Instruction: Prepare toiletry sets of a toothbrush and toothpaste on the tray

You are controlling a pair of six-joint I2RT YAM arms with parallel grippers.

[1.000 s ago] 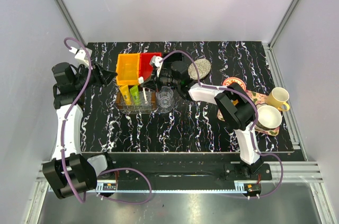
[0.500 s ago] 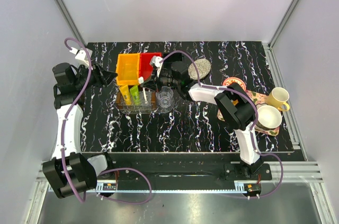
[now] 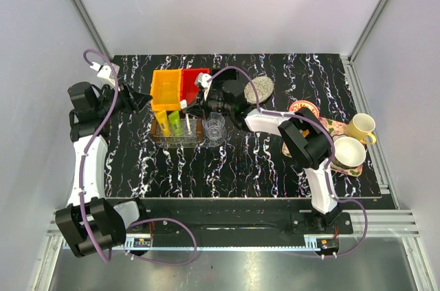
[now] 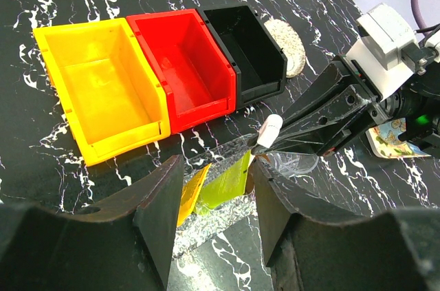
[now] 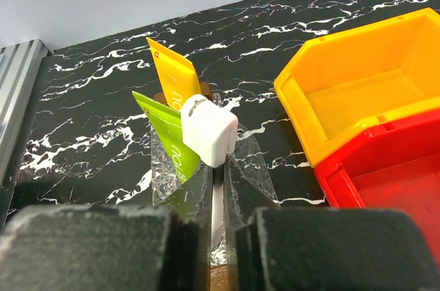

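A clear tray (image 3: 165, 142) lies in front of the bins and holds a yellow toothpaste tube (image 3: 163, 121) and a light green one (image 3: 176, 123). My right gripper (image 3: 194, 109) is shut on a white toothbrush (image 5: 205, 130) and holds it low over the tray (image 5: 251, 160), right beside the green tube (image 5: 169, 150) and the yellow tube (image 5: 173, 75). My left gripper (image 3: 142, 100) is open and empty at the tray's left end. In the left wrist view both tubes (image 4: 227, 181) lie beyond its spread fingers (image 4: 159, 201), and the toothbrush tip (image 4: 269, 130) shows there.
A yellow bin (image 3: 166, 89), a red bin (image 3: 194, 79) and a black bin (image 4: 251, 50) stand in a row behind the tray. A clear cup (image 3: 215, 126) stands right of the tray. A round grey pad (image 3: 260, 88) lies behind. Two mugs (image 3: 360, 128) sit on a patterned tray at the right.
My right gripper has stayed still with the toothbrush over the tray. The left arm has barely moved.
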